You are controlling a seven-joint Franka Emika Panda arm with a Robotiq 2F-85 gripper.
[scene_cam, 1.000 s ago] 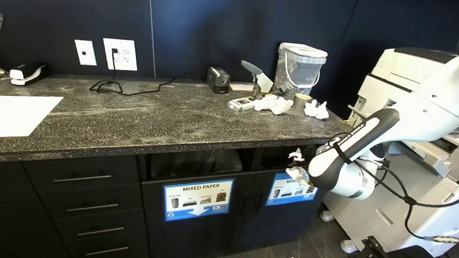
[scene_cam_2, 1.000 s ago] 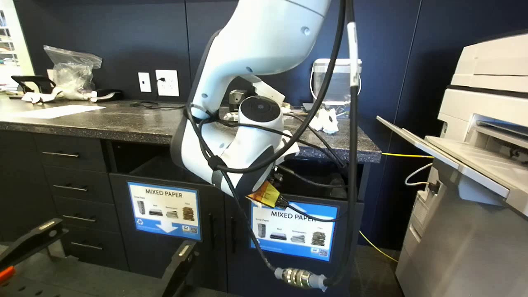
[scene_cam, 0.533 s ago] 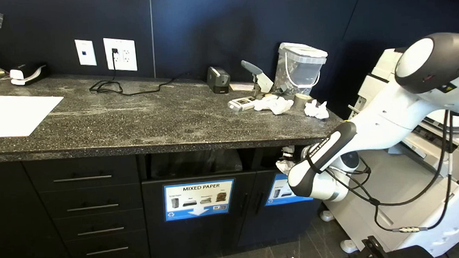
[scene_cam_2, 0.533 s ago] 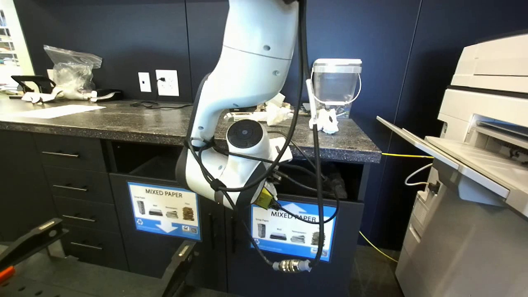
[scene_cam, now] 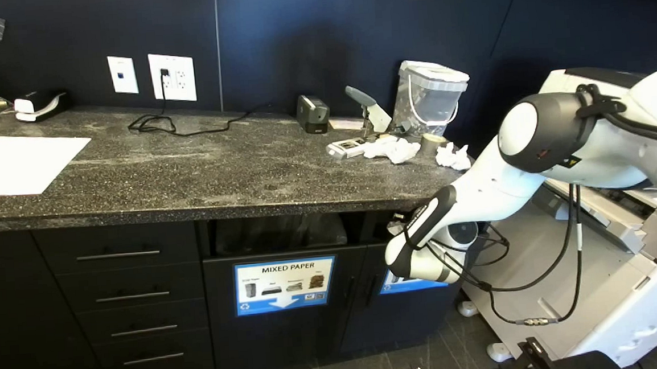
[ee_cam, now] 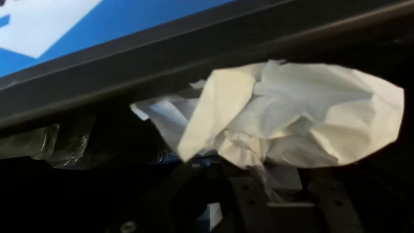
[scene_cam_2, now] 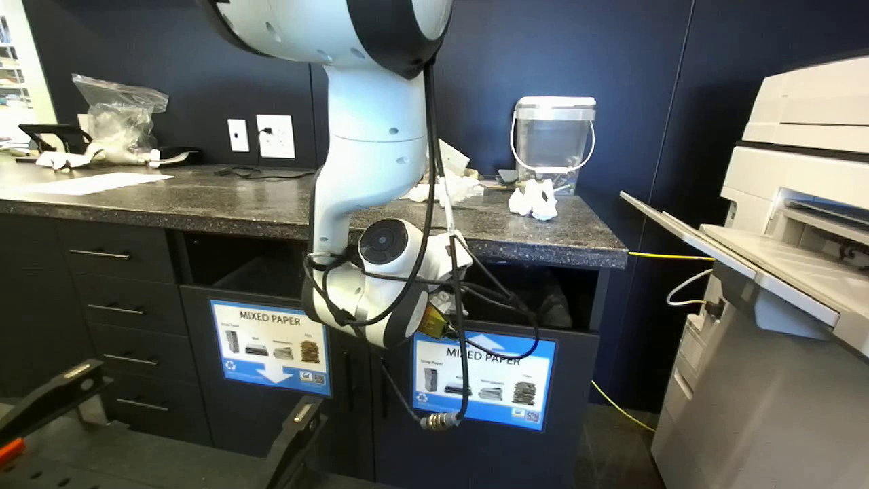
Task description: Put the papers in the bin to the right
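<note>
Wrist view: my gripper (ee_cam: 281, 181) pinches the crumpled paper (ee_cam: 291, 113) at the dark opening (scene_cam_2: 580, 285) below the counter (scene_cam: 220, 180). It should be light and soft and may tear, so I'd hold its bunched middle, not its thin edges.

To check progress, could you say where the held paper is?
In the wrist view, the paper is right of centre, in the gripper, below the cabinet edge.

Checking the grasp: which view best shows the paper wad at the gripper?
The wrist view: the crumpled paper wad appears large, its folds plain and its lower end between the gripper fingers. In both exterior views the arm hides most of it, leaving at most a small patch.
</note>
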